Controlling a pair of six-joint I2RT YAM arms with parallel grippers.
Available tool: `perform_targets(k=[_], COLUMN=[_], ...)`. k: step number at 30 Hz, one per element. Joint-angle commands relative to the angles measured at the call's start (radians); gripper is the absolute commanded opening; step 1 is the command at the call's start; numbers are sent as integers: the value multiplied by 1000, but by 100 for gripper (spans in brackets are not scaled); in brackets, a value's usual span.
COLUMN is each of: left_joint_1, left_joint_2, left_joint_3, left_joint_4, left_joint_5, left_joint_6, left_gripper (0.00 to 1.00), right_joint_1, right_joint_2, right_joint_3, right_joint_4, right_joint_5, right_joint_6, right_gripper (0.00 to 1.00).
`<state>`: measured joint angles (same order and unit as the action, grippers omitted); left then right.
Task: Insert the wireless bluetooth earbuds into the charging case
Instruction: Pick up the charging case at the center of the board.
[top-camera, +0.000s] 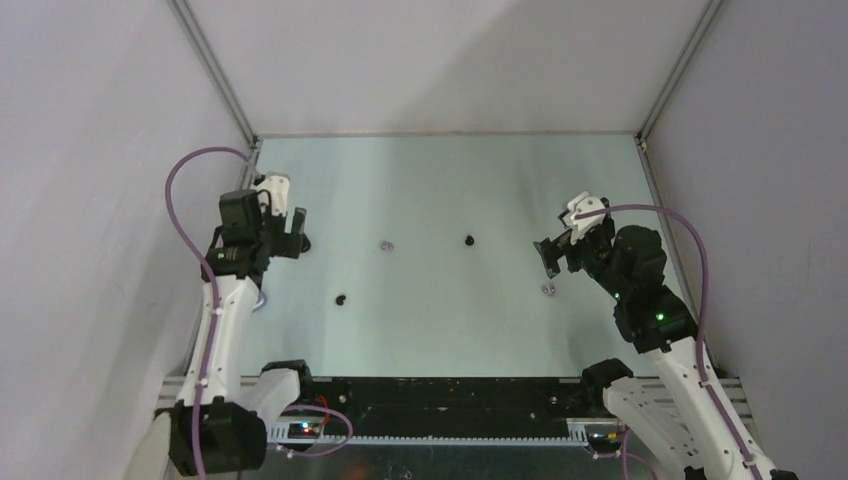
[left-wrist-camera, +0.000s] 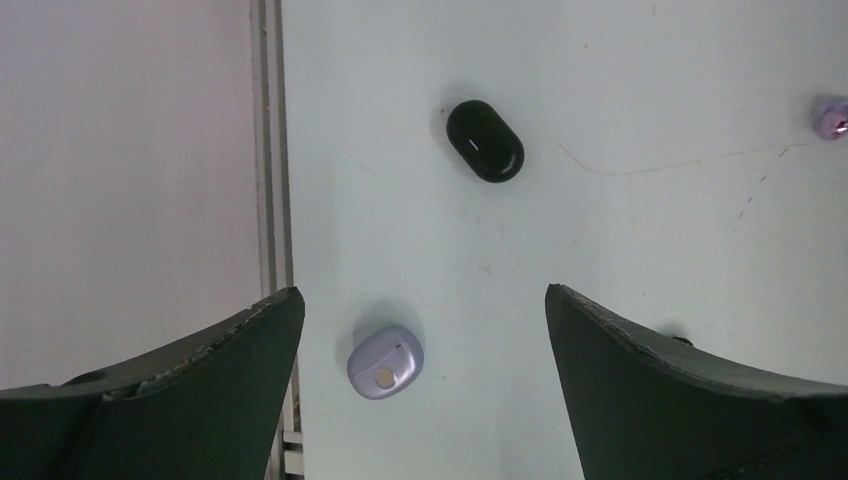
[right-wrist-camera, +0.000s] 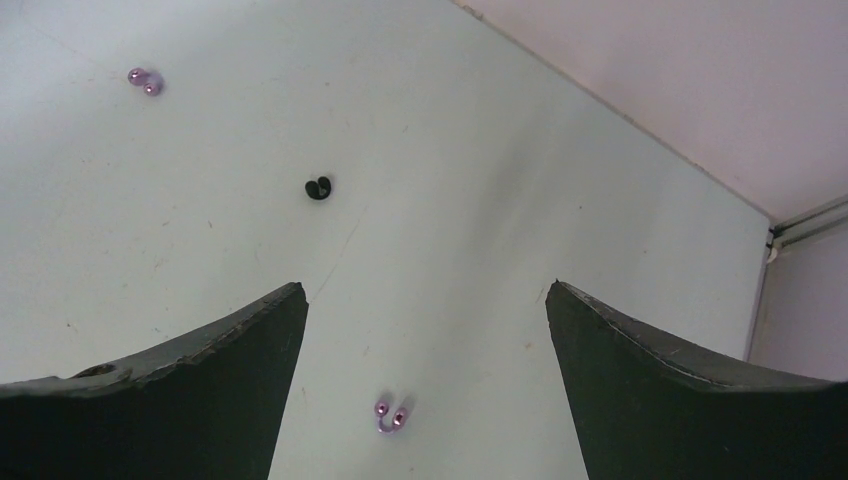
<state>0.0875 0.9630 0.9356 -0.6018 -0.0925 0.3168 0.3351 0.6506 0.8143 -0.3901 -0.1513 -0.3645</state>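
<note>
My left gripper (top-camera: 292, 238) hovers open over the table's left edge. In the left wrist view it (left-wrist-camera: 422, 295) frames a closed lilac charging case (left-wrist-camera: 385, 362) lying between its jaws, nearer the left finger. A closed black charging case (left-wrist-camera: 485, 141) lies beyond it. My right gripper (top-camera: 553, 256) is open and empty above a lilac earbud (right-wrist-camera: 390, 415), also seen from above (top-camera: 548, 290). A black earbud (top-camera: 469, 240) and a second lilac earbud (top-camera: 387, 245) lie mid-table. Another black earbud (top-camera: 341, 299) lies nearer the front left.
A metal frame rail (left-wrist-camera: 270, 150) runs along the table's left edge, right beside the lilac case. White walls close in the back and both sides. The dark front rail (top-camera: 430, 395) runs between the arm bases.
</note>
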Motion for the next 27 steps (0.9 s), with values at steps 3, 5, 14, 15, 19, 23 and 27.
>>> perform_targets(k=[3, 5, 14, 15, 19, 23, 27], left_joint_1=[150, 218, 413, 419, 424, 425, 428], left_joint_2=[120, 134, 64, 61, 45, 37, 44], left_joint_3=[34, 42, -91, -115, -192, -260, -297], left_joint_4=[-19, -34, -29, -20, 24, 76, 90], left_joint_5=[138, 200, 307, 310, 293, 279, 271], left_joint_6=[86, 110, 251, 260, 291, 298, 299], left_gripper=[99, 99, 99, 99, 99, 99, 99], right_joint_1=[22, 34, 47, 45, 45, 43, 43], right_joint_2=[5, 14, 66, 70, 98, 132, 138], right_joint_3=[-12, -12, -12, -13, -25, -27, -29], right_joint_4=[32, 34, 40, 43, 63, 60, 59], right_joint_5=[-1, -1, 8, 10, 13, 3, -3], right_joint_6=[-26, -25, -20, -17, -15, -17, -22], right_gripper=[95, 95, 94, 94, 93, 93, 94])
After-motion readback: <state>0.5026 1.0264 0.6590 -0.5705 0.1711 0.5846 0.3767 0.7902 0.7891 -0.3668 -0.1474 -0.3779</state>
